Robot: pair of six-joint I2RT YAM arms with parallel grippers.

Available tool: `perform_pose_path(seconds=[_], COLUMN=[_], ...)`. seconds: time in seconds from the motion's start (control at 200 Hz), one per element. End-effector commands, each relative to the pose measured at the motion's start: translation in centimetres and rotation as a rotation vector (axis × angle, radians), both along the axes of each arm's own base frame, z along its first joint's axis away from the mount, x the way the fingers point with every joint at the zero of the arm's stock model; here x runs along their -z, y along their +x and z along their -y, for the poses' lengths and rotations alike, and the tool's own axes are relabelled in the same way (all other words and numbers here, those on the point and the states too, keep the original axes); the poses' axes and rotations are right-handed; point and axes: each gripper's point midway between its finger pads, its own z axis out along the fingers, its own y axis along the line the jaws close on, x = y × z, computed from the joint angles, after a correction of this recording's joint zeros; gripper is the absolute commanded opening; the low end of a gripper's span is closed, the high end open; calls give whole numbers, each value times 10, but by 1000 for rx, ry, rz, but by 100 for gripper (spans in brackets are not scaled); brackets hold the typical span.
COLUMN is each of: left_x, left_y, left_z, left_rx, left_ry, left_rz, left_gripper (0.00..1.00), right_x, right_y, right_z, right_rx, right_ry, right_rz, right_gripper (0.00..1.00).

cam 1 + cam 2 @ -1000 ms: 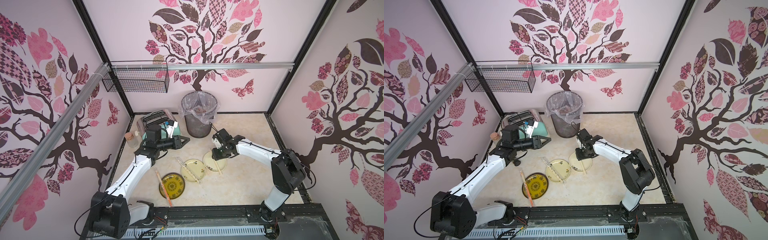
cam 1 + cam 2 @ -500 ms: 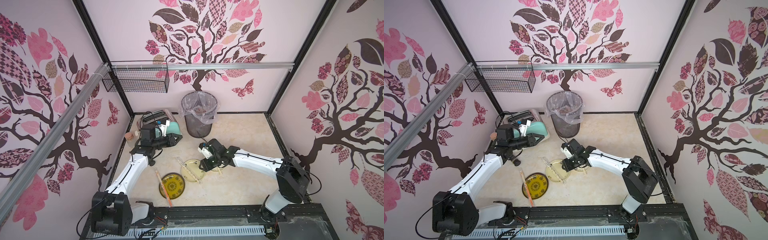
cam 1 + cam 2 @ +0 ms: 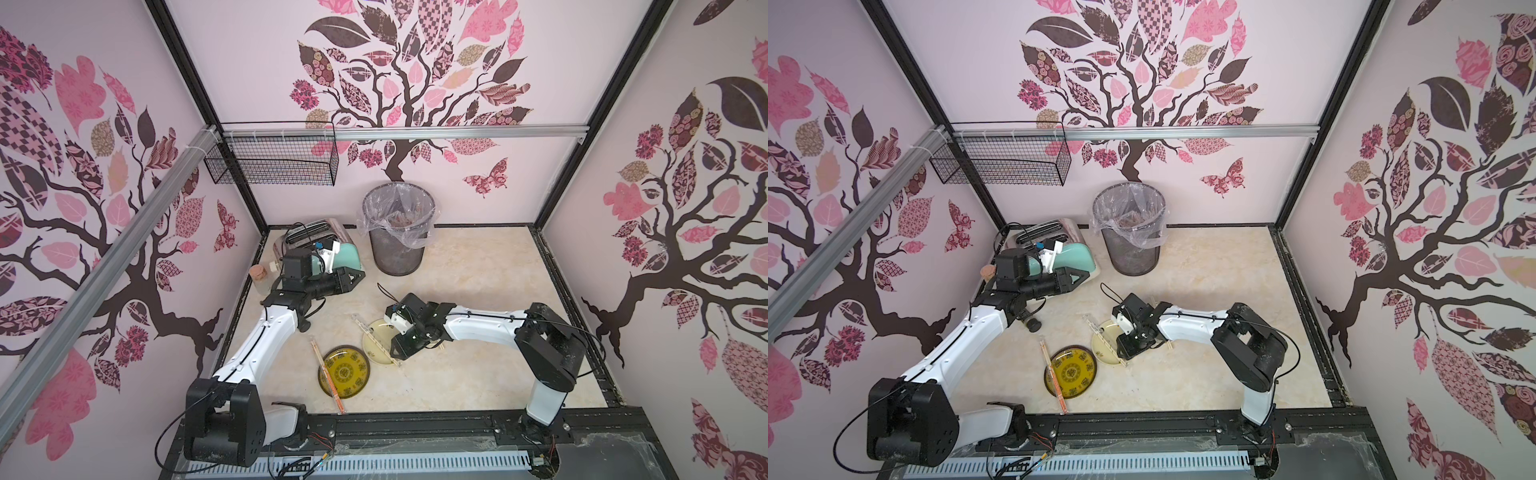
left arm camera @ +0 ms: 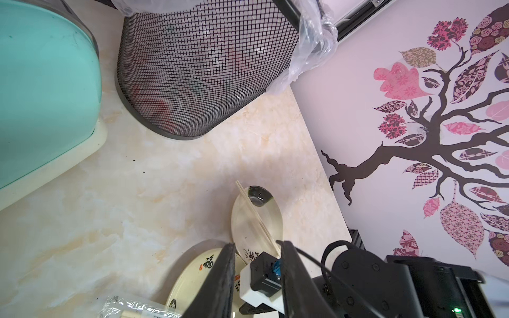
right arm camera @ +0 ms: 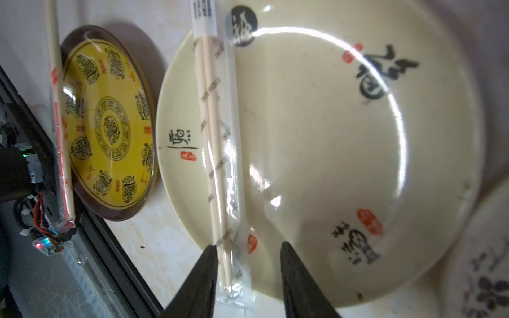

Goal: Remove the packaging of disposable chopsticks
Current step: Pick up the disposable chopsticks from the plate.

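A pair of disposable chopsticks in clear printed packaging (image 5: 220, 154) lies across the cream plate (image 5: 344, 154), seen too in both top views (image 3: 371, 336) (image 3: 1100, 335). My right gripper (image 5: 249, 250) hovers open over the plate's front rim, its jaws on either side of the sleeve's near end (image 3: 398, 353). A second wrapped pair, in an orange-red sleeve (image 3: 326, 374), rests on the yellow plate's left edge (image 5: 59, 124). Bare chopsticks (image 4: 256, 214) lie on a third plate (image 4: 242, 220). My left gripper (image 4: 256, 246) is open and empty, held high near the teal box (image 3: 357, 276).
A mesh trash bin (image 3: 399, 245) with a clear liner stands at the back. A toaster (image 3: 309, 232), a teal bread box (image 3: 347, 255) and a corked jar (image 3: 259, 276) crowd the back left. The yellow plate (image 3: 347, 370) lies near the front rail.
My right gripper has swung left and forward from the right-hand plate to the cream plate's front rim, over the wrapped pair. The left gripper has drawn back a little to the left.
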Motion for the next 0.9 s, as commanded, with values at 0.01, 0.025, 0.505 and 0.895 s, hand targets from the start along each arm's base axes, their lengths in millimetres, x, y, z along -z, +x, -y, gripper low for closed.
perform_pose_path(seconds=[0.01,0.025,0.505,0.895], left_x=[-8,-8,-8,-8], left_y=[4,4,3,3], left_z=[1,1,3,3], left_rx=[11,11,18,21], left_ry=[-2,-3,-13,-16], left_rz=[25,24,19,17], left_gripper=[32,32,32,32], right_x=[-4,-3,-4,-21], right_y=[-1,-1,5,6], right_z=[-13,-12,-25,-30], right_rx=[-14,-13,-11,-9], right_ry=[15,13,29,63], right_rz=[-3,-4,-8,14], right_gripper=[40,40,41,44])
